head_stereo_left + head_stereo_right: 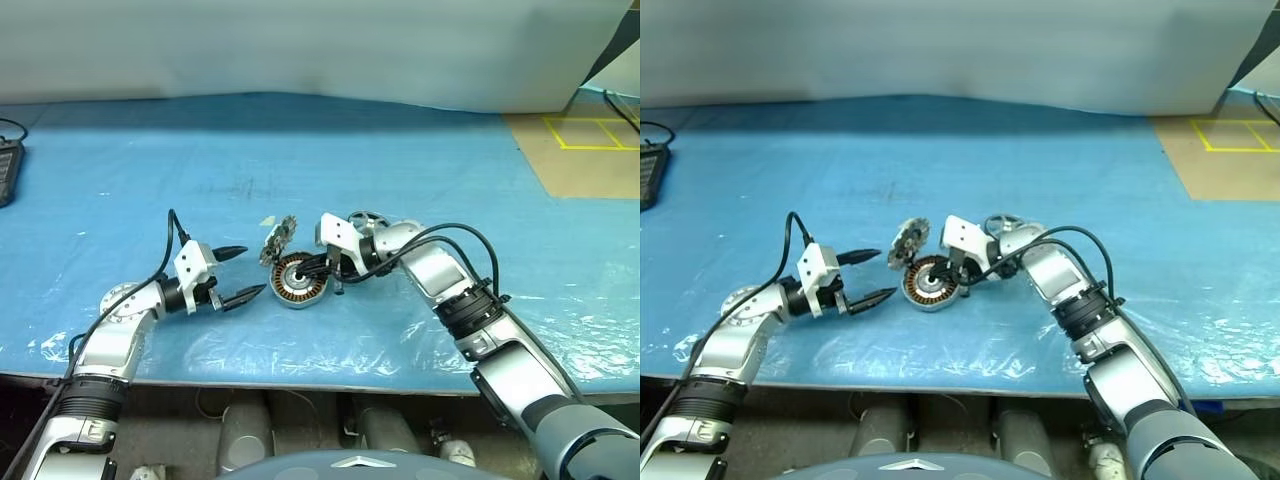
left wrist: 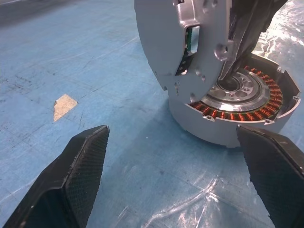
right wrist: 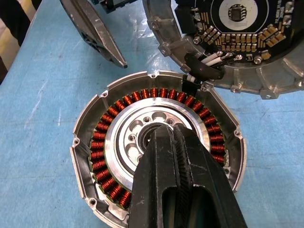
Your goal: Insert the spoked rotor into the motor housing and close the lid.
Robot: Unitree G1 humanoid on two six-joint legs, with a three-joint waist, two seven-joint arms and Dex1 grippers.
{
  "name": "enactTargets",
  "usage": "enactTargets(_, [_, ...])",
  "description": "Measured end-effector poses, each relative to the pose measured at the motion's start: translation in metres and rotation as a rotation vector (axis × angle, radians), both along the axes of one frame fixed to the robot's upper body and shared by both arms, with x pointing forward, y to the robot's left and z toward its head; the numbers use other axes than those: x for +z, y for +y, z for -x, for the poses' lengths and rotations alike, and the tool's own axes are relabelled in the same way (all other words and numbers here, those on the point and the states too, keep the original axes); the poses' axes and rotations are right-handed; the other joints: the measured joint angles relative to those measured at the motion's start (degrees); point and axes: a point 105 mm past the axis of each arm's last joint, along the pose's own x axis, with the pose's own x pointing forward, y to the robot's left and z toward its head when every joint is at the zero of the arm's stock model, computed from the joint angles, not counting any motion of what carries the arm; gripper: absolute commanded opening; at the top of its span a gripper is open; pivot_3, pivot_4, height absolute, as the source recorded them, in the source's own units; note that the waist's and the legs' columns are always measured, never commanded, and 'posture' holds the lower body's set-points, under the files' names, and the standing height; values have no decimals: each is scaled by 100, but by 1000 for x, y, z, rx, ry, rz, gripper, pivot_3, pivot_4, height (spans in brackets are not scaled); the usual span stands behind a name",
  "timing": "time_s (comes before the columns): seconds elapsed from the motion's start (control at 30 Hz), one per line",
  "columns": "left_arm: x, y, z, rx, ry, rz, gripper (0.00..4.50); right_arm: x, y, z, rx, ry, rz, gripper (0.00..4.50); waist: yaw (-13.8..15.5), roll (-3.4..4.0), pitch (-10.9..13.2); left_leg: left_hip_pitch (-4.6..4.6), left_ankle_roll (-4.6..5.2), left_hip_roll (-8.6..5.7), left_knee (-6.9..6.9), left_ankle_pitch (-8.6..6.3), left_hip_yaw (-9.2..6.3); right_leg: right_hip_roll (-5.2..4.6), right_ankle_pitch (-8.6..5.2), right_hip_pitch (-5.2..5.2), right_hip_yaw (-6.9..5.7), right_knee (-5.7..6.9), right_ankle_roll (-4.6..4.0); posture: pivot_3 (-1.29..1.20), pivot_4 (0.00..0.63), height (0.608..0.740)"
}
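Table (image 1: 400,150): blue sheet, work at the near edge. Motor housing (image 1: 297,280) lies flat, windings up; the spoked rotor (image 3: 137,142) is seen outside it on the sheet, behind the right end effector. Lid (image 1: 279,240) stands tilted on edge, touching the housing's far-left rim. Right end effector (image 3: 175,142), pressed together, is tipped into the housing's centre. Left end effector (image 1: 240,272), spread and empty, is just left of the housing, nearer the lid.

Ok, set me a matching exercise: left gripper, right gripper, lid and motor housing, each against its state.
1. left gripper
2. right gripper
3. lid
4. motor housing

A. lies flat on the blue sheet, copper windings facing up
B. open, holding nothing
C. stands on edge beside the housing
D. shut, tips at the housing's centre

Pairs: 1-B; 2-D; 3-C; 4-A
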Motion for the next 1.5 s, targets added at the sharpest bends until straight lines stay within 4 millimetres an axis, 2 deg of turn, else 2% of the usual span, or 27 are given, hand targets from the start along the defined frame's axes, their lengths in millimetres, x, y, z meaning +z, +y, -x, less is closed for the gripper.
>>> enactTargets(0.47, [-2,0,1,2,6,0,4500,-5,-2,1,-34,7,29,51,13,-1,-3,86,19,-8,-19,-12,1,-10,-11,78,3,-13,13,0,150,740])
enactTargets(1.5, [-5,1,6,-7,29,-2,4500,-21,-2,8,-85,35,26,51,6,2,-176,131,21,-20,-78,-15,0,-10,-69,94,29,-25,68,0,150,740])
